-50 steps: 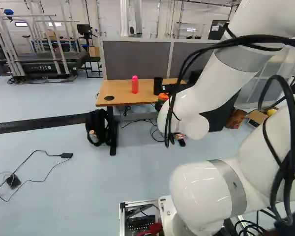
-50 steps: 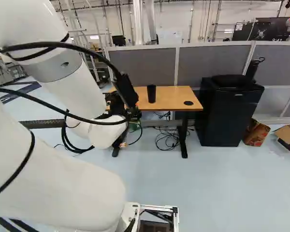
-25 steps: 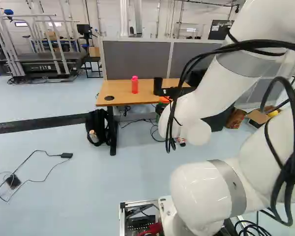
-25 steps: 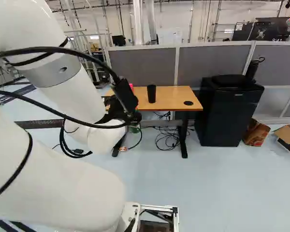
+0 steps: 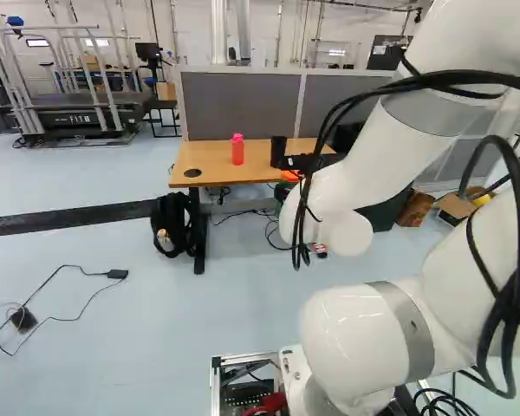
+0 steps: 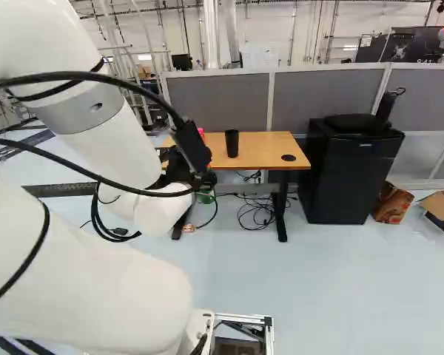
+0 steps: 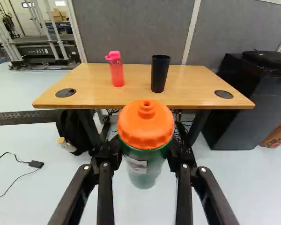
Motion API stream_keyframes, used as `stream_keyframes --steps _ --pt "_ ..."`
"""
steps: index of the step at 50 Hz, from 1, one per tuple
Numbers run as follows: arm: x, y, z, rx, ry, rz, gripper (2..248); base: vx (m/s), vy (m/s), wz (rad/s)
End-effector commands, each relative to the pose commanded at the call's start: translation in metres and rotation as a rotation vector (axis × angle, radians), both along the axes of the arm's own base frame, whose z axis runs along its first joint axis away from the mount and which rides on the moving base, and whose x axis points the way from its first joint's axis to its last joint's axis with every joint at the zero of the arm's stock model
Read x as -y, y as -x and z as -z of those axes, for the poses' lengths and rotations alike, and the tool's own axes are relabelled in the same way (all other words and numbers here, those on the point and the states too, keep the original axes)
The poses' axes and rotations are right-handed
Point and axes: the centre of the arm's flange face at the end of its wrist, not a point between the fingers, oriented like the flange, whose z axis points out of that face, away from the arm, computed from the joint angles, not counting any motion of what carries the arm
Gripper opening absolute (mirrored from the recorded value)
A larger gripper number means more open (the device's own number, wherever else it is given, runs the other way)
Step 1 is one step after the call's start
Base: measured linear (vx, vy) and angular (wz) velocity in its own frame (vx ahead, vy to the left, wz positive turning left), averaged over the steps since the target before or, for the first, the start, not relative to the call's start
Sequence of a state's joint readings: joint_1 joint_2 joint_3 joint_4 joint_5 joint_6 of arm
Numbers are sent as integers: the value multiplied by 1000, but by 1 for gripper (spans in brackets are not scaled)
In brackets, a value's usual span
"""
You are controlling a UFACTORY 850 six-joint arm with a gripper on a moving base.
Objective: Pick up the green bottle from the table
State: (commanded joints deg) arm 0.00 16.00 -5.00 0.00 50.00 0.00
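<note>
Grey partitions [image 6: 325, 100] stand behind a wooden table [image 7: 187, 86].

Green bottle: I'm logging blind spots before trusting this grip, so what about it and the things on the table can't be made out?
- Green bottle's far side: wrist view; its own body hides it.
- Gripper's contact surfaces: wrist view; pressed against the bottle.
- Label print: wrist view; too small.
- Pink bottle's lower part: right base view; the arm's black wrist parts cover it.
- Black cup's bottom inside: wrist view; its wall hides it.

Bright, even light, small glints on white arm [image 5: 355, 342]
</note>
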Motion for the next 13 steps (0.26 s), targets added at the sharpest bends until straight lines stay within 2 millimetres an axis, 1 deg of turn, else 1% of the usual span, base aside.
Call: stream_keyframes --steps 13 --pt "0 0 0 0 0 0 119 0 0 0"
